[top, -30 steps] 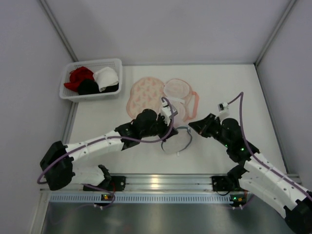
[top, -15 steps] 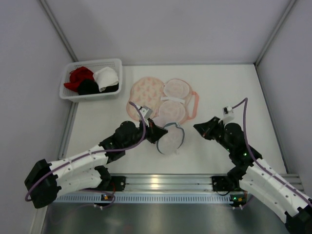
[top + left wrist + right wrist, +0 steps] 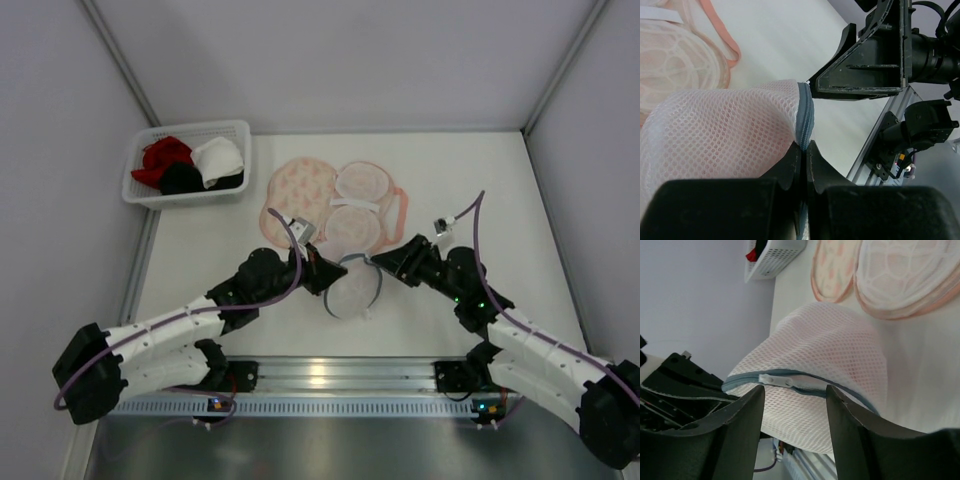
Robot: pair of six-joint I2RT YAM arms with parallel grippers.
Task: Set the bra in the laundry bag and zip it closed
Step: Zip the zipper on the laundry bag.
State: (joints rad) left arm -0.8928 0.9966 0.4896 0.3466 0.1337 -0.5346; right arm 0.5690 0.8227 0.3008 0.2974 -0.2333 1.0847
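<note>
The laundry bag (image 3: 352, 290) in hand is a round white mesh bag with a grey-blue zip rim (image 3: 806, 115), held up near the table's front middle. Pale pink shows through its mesh (image 3: 715, 130); the bra is otherwise hidden. My left gripper (image 3: 805, 147) is shut on the zip rim at the bag's left side (image 3: 330, 278). My right gripper (image 3: 795, 390) is open at the bag's right side (image 3: 378, 262). Its two fingers stand either side of the white zip pull (image 3: 775, 380) without touching it.
A peach floral round piece (image 3: 300, 195) and two orange-rimmed mesh domes (image 3: 360, 205) with an orange strap lie just behind the held bag. A white basket (image 3: 236, 128) with red, black and white garments stands at the back left. Walls close in on both sides.
My left arm moved the mesh bag slightly to the left and still holds it. My right gripper moved left up to the bag's zip and opened.
</note>
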